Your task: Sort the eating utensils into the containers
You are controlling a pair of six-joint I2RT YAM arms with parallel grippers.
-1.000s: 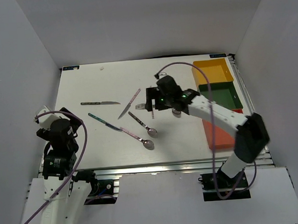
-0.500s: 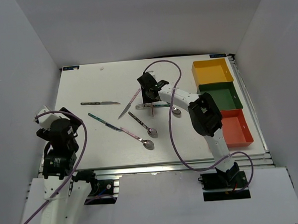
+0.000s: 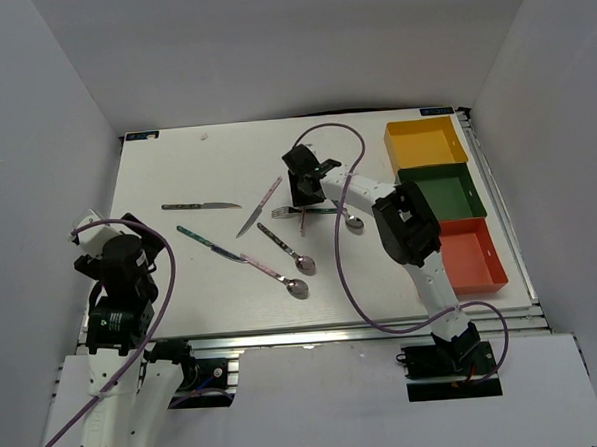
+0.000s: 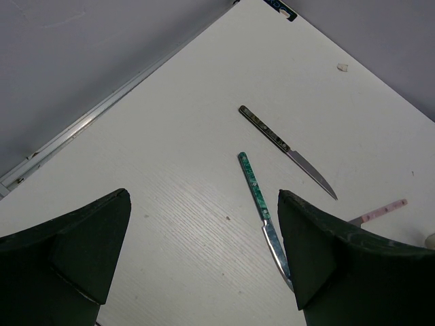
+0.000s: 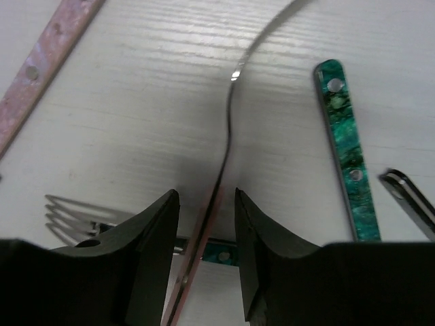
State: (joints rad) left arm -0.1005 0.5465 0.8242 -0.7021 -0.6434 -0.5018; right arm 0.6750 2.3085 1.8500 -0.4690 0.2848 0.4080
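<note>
Several eating utensils lie on the white table (image 3: 176, 170): a dark-handled knife (image 3: 199, 205), a pink-handled knife (image 3: 261, 205), a teal-handled knife (image 3: 209, 244), three spoons (image 3: 287, 248) and a teal-handled fork (image 3: 303, 211). My right gripper (image 3: 302, 191) is low over the fork. In the right wrist view its open jaws (image 5: 205, 204) straddle a thin pink-handled utensil (image 5: 216, 197) standing on edge, with a gap on each side. The utensil crosses the fork (image 5: 68, 210). My left gripper (image 4: 204, 251) is open and empty to the left of the teal-handled knife (image 4: 262, 210). Yellow (image 3: 426, 142), green (image 3: 439, 191) and red-orange (image 3: 463, 255) containers stand at the right.
One spoon (image 3: 350, 219) lies just right of the right gripper. A teal handle (image 5: 345, 149) and a metal utensil tip (image 5: 408, 200) lie close to the right finger. White walls enclose the table. The right arm's purple cable (image 3: 341, 271) loops over the table.
The right gripper has come down over the fork, and the arm behind it has changed pose. The left arm has not moved.
</note>
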